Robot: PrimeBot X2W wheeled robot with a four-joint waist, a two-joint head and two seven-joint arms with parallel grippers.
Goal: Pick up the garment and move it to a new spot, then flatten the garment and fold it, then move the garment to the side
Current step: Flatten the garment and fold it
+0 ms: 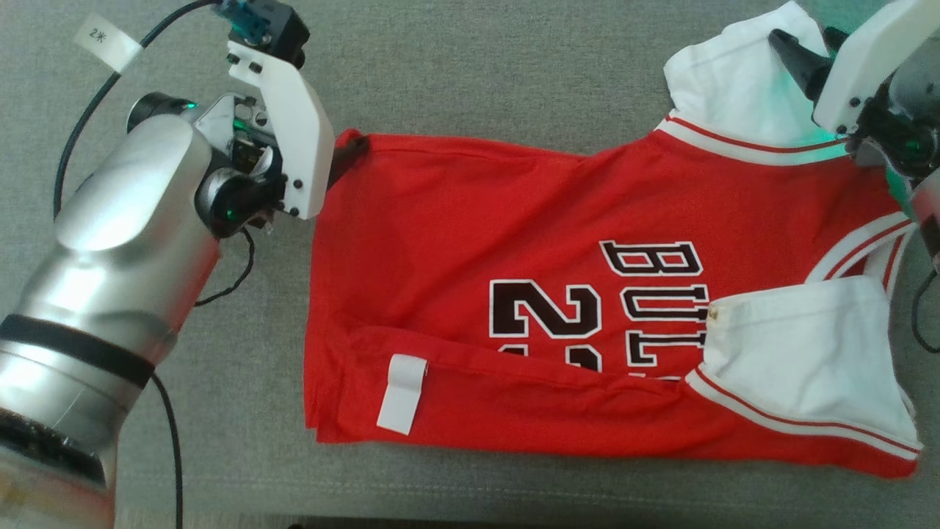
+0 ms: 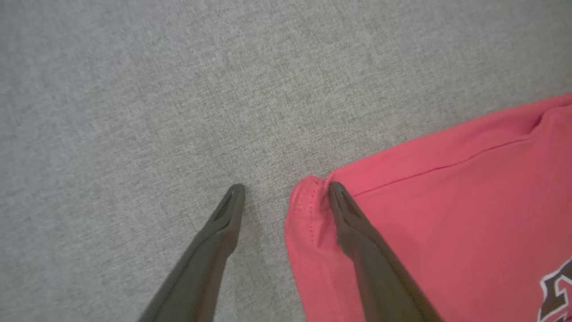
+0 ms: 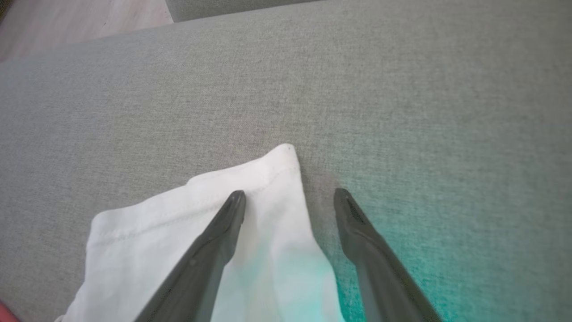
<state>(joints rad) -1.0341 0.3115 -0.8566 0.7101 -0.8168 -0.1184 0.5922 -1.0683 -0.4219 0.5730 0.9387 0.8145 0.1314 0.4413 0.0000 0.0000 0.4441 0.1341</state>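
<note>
The garment (image 1: 477, 220) is a red jersey with dark lettering and white sleeves, lying spread on a grey fabric surface with its lower edge folded up. My left gripper (image 1: 352, 147) stands open at the jersey's far left hem corner. In the left wrist view that gripper (image 2: 286, 192) has one finger resting on the red corner (image 2: 447, 214) and the other on bare fabric. My right gripper (image 1: 808, 44) is open over the far white sleeve. In the right wrist view its fingers (image 3: 289, 197) straddle the edge of the sleeve tip (image 3: 268, 179), holding nothing.
A black cable with a paper tag (image 1: 108, 42) runs by the left arm. A white label strip (image 1: 402, 393) lies on the jersey's folded lower edge. The grey surface (image 1: 514, 66) stretches beyond the garment; pale floor (image 3: 80, 22) shows past its far edge.
</note>
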